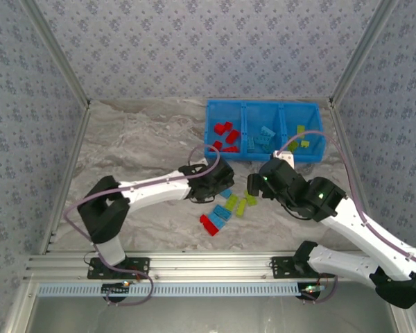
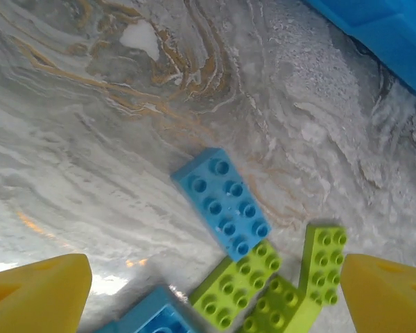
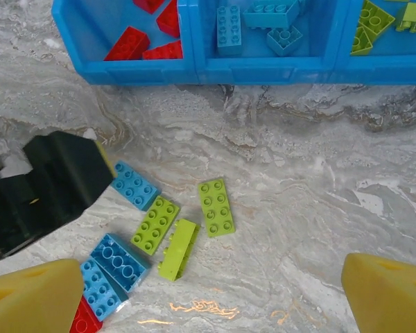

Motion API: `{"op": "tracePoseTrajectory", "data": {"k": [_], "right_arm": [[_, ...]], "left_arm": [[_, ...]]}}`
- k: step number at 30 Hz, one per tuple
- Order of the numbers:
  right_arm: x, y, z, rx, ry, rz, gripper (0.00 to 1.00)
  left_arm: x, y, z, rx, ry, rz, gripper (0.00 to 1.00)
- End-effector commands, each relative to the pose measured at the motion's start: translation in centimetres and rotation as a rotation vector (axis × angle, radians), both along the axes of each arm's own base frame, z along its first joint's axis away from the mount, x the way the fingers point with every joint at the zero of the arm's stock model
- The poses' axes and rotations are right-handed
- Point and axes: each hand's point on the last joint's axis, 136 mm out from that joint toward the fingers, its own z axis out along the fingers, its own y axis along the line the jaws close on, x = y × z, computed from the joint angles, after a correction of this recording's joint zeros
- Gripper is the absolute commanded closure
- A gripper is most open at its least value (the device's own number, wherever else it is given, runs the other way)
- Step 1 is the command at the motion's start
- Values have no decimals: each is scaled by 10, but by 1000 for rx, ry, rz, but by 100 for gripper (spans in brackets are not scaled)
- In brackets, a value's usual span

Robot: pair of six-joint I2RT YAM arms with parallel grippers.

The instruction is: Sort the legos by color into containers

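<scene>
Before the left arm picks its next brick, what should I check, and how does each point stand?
1. Left gripper open: ok.
2. Right gripper open, empty: ok.
3. Blue brick flat, studs up, ahead of the left gripper: ok.
4. Blue brick clear of neighbours: not ok, a green brick touches its end.
5. Bin holds one colour per compartment: ok.

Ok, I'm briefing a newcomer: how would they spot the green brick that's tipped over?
Start at the blue bin; on the table in front of it lie three green bricks. Take the middle one: tipped on its side, while its neighbours lie studs up.
</scene>
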Motion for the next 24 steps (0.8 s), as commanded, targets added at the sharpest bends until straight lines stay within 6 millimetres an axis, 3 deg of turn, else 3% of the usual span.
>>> {"op": "tracePoseTrajectory", "data": {"k": [1,8,13,19,24], "right_arm": [[-2,-8,-5,-25,13,-28,0],[-4,0,-14,-22,43,12,0],[-5,-1,-16,-28,49,11,0],[-3,3,-18,-23,51,20,0],[-7,9,-26,-18,80,53,0]], "left_arm": [[-7,-12,-26,-29,128,37,8],[5,-35,-72,17,217,-52,11],[-7,-18,-91,63,259,-26,36],[-14,4,-86,122,247,-35,64],[-14,6,-62,132,201,-140,73]]}}
